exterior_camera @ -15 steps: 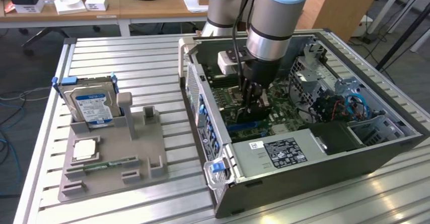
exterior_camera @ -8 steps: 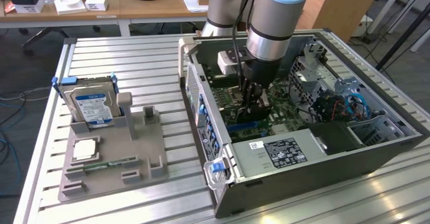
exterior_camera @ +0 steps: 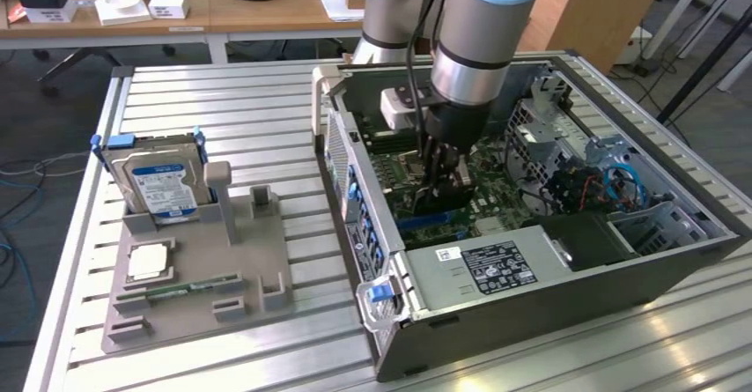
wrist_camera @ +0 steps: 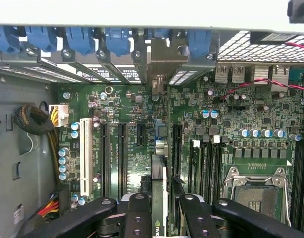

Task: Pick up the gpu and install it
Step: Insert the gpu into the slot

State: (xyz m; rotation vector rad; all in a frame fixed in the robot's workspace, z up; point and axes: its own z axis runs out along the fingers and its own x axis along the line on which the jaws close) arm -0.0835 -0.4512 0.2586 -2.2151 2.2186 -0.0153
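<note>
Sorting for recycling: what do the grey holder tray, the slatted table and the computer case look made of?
The holder tray looks like matt grey plastic, perhaps printed: dull, uniform, blocky posts. The table looks like bare aluminium: pale ribbed slats with a soft sheen. The computer case seems dark painted sheet metal, judging by its thin folded walls.

Gripper (exterior_camera: 445, 179) downward, narrowly clamped.

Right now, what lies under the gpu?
The motherboard and its expansion slots; the gpu, gripped edge-on by the gripper, hides the part directly beneath.
</note>
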